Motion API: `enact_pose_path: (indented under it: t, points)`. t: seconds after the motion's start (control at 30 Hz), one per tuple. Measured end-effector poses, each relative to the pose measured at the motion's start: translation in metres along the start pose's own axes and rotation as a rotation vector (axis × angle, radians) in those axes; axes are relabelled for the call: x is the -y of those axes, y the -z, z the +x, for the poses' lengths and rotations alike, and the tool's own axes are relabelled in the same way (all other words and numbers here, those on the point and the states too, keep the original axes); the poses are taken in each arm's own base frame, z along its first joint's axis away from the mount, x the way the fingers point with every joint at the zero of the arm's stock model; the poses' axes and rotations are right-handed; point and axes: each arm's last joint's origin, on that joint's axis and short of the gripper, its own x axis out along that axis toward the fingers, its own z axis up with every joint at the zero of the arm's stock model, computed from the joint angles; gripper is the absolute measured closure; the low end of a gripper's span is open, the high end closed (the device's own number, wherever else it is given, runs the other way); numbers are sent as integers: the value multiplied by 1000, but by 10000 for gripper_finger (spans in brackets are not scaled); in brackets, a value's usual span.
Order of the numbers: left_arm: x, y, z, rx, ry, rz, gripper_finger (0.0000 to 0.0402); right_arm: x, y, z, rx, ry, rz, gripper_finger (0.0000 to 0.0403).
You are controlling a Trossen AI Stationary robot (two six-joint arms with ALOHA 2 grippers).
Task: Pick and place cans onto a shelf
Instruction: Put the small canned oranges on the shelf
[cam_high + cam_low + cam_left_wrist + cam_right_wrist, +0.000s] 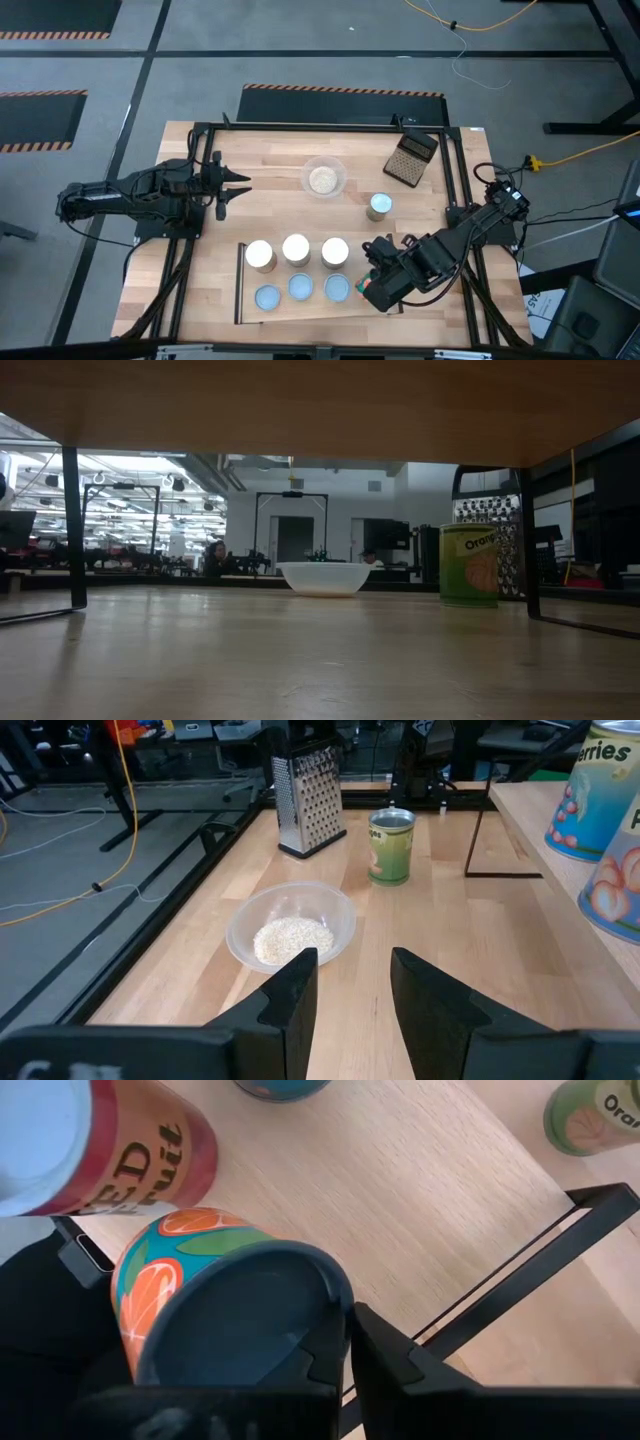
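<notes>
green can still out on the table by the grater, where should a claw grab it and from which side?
Grip the green can across its curved side wall, about mid-height. It stands upright and apart from the bowl and grater. Probably best approached from the shelf side, where the table is open.

- In the high view the right gripper (377,268) partly covers the can it carries; the right wrist view shows more of that orange-and-teal can (175,1285), and there its lower part is cut off by the gripper's fingers and the picture's edge.
- The red can (120,1150) in the right wrist view is cut at the edge; its label reads only in part.
- In the left wrist view two cans (605,830) are cropped at the edge, one label showing only "erries".
- In the low view the shelf (320,405) spans the top and hides everything standing on it.
- A person (214,557) far behind the table is too small to make out.
</notes>
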Motion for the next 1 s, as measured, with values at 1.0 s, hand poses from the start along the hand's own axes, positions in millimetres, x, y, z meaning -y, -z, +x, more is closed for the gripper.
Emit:
enact_pose_path:
  t: [1.0]
  points:
    - [0, 0, 0, 0, 0, -1, 280, 9, 2, 5, 18, 147, -69, 387]
